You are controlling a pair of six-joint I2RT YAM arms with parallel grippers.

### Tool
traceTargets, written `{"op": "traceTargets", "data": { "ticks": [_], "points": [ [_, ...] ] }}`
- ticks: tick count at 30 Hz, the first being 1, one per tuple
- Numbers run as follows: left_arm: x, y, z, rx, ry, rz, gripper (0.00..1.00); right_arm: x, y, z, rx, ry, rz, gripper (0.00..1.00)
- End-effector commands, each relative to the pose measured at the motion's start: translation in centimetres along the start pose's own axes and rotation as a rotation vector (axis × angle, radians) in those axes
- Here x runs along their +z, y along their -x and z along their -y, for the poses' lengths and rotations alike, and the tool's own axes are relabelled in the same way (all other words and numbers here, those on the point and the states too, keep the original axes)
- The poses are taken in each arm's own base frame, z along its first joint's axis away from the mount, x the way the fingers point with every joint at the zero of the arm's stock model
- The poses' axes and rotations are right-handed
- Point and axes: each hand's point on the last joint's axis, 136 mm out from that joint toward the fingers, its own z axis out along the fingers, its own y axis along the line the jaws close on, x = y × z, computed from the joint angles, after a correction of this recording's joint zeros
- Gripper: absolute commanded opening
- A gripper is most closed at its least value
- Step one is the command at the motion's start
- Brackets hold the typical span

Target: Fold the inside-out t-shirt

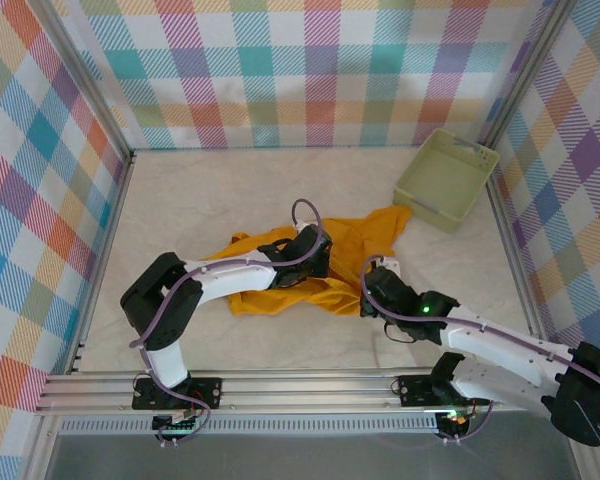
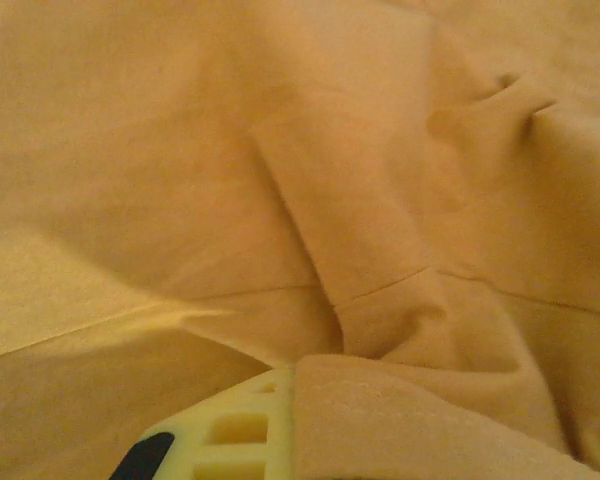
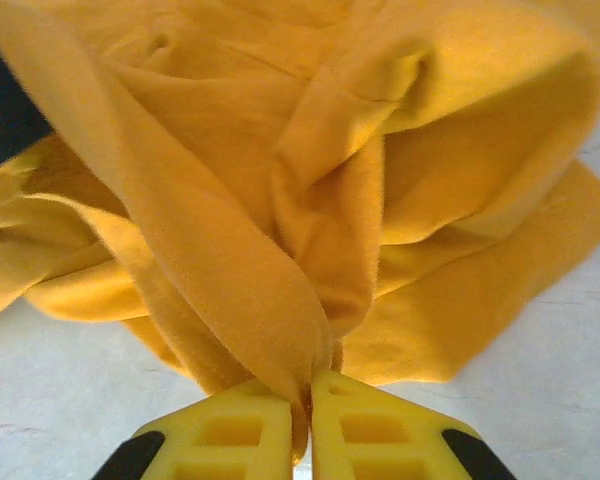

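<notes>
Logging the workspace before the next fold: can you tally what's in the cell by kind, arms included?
t-shirt, mustard-orange: 1
basket, pale green: 1
Robot arms: 2 (left arm, right arm)
Total: 4

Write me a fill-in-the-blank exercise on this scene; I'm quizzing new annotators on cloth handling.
1. The right gripper is ___ on a fold of the t-shirt.
2. In the top view, the left gripper sits on the mustard-orange ___.
3. The pale green basket stands at the far ___ corner of the table.
Missing words: shut; t-shirt; right.
</notes>
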Motion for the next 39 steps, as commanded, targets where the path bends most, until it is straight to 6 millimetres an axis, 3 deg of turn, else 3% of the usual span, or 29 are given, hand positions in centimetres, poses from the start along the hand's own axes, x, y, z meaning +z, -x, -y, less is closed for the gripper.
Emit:
{"op": "traceTargets", "data": {
  "ticks": [1, 6, 9, 14, 16, 17, 20, 23, 32, 35, 39],
  "points": [
    [-0.3, 0.2, -0.7, 0.008, 0.026, 0.001, 0.01, 0.1, -0.7, -2.3, -0.079, 0.149, -0.008, 0.13],
    [-0.6, -0.6, -1.4, 0.019, 0.037, -0.006, 0.1, 0.7, -1.0, -2.1, -0.057, 0.166, -0.001, 0.0],
    [-0.8, -1.2, -2.2, 0.006, 0.051, -0.012, 0.19, 1.0, -1.3, -2.4, -0.04, 0.203, -0.006, 0.0],
    [-0.8, -2.7, -2.9, -0.019, 0.042, -0.031, 0.26, 2.4, -3.8, -2.5, 0.018, 0.276, -0.059, 0.0],
    [-0.7, -3.3, -3.1, -0.025, 0.041, -0.042, 0.27, 2.9, -4.8, -1.8, 0.054, 0.263, -0.079, 0.06],
    [-0.7, -3.4, -3.2, -0.029, 0.035, -0.042, 0.28, 3.0, -5.0, -1.1, 0.079, 0.238, -0.085, 0.16],
    [-1.0, -3.8, -3.2, -0.018, 0.039, -0.04, 0.29, 2.8, -5.2, 1.9, 0.122, 0.072, -0.097, 0.18],
    [-1.3, -3.7, -2.9, 0.003, 0.039, -0.033, 0.31, 2.2, -4.6, 3.2, 0.127, -0.014, -0.078, 0.25],
    [-1.9, -2.3, -1.3, 0.021, -0.032, 0.006, 0.32, 0.7, -1.2, -1.3, -0.081, 0.092, -0.043, 0.55],
    [-2.0, -1.7, 0.0, 0.023, -0.087, 0.02, 0.25, 1.3, -0.7, -2.0, -0.119, 0.091, -0.043, 0.6],
    [-2.9, -0.7, 1.8, 0.016, -0.177, 0.047, 0.08, 2.2, 0.5, -3.1, -0.151, 0.093, -0.008, 0.69]
  ]
}}
